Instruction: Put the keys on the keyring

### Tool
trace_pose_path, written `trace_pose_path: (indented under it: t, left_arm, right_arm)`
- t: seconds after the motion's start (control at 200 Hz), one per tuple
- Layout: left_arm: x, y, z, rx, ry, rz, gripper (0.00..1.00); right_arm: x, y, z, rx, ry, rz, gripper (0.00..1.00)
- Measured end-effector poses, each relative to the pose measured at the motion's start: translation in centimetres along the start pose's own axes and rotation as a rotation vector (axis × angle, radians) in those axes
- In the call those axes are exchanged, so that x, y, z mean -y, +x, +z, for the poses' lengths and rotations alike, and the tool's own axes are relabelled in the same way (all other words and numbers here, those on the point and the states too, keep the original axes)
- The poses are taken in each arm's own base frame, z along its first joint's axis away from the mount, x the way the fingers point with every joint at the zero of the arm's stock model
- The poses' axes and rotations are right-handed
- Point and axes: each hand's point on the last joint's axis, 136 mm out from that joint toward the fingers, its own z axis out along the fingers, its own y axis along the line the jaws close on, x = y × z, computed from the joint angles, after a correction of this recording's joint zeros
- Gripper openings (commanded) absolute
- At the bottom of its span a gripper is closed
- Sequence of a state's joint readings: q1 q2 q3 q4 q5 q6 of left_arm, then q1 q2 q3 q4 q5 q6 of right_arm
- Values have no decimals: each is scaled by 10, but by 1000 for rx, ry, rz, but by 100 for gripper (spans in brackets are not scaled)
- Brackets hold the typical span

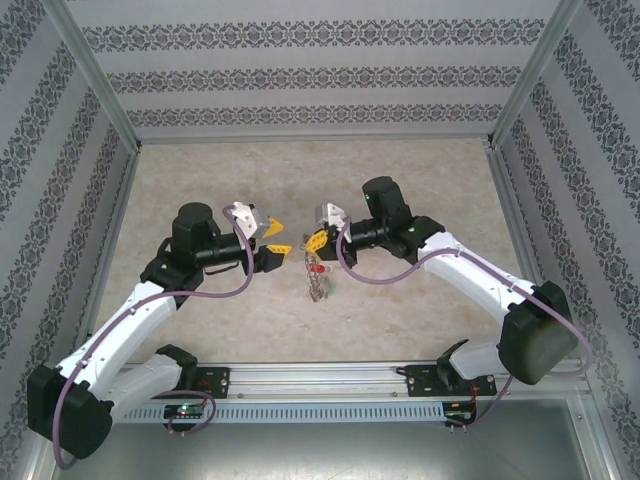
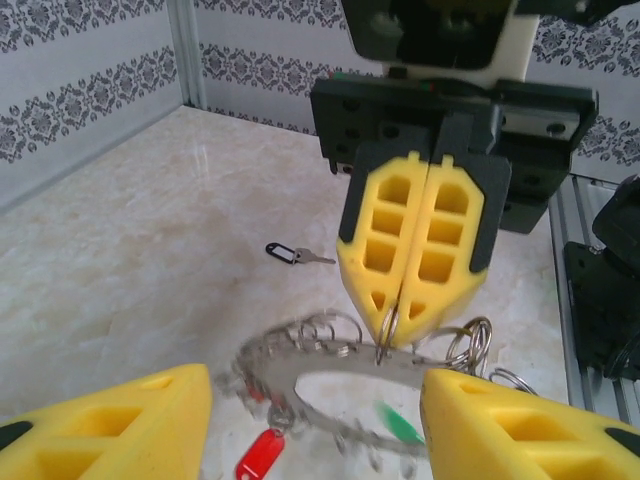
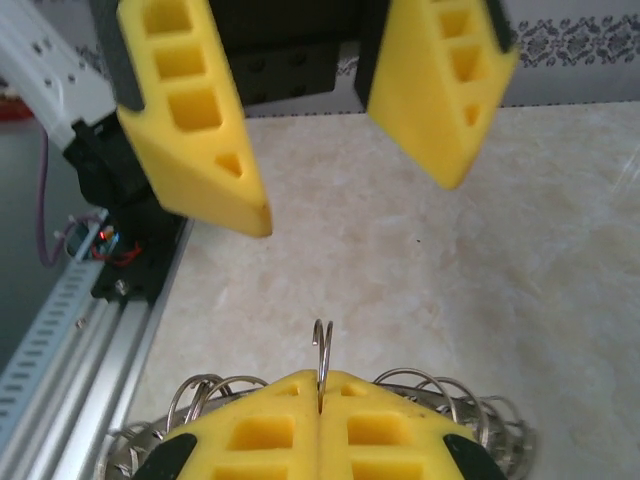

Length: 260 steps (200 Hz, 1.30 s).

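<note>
We are finding the keyring (image 1: pixel 318 288) near the middle of the table (image 1: pixel 200 190), hanging from the right gripper (image 1: pixel 316 243). That gripper's yellow fingers (image 3: pixel 250 435) are pressing flat together on one wire loop (image 3: pixel 320 345) of the ring's rim. We cannot tell whether the ring's lower edge is touching the tabletop. A red-tagged key (image 2: pixel 262 455) is lying on the table beneath the ring.

The left gripper (image 1: pixel 278 248) is facing the right one at close quarters. Its fingers (image 3: pixel 195 140) are standing spread and are pinching nothing, and the ring is lying in line with the gap between them.

A small dark-headed key (image 2: pixel 295 255) is lying flat on the table, well apart from the ring.

As to room for moving, bare tabletop is running out from the grippers toward the far side and both flanks. Patterned walls (image 1: pixel 300 70) and metal frame posts (image 1: pixel 95 80) are closing the table on three sides. A slotted rail (image 1: pixel 320 378) carrying both arm bases is bounding the near edge.
</note>
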<state>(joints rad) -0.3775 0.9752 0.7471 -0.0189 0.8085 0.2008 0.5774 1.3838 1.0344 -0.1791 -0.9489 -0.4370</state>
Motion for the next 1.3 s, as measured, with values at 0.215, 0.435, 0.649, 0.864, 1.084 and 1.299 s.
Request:
trace_pose_path:
  t: [0.215,0.435,0.649,0.864,1.084,1.299]
  left_arm:
    - [-9,-9,-6,25,-72,11,61]
    - [-25,-8,-8,18,-166,-79,66]
    - [-50,7,6,-73,-241,-348,61]
    - [-42,54,40,-242,-211,-500,57]
    - [-39,105,73,-442,-197,-670,57]
    - [-23,125,117,-629,-128,-678,51]
  right_arm:
    - [0,-5,-12,18,23,60,0]
    - [-13,-3,-33,8,134,-20,0]
    - [3,11,-75,-4,346,17,0]
    - [10,43,-111,-52,534,149,0]
    - [13,44,-145,-45,692,192,0]
    - [9,51,-156,-47,765,203,0]
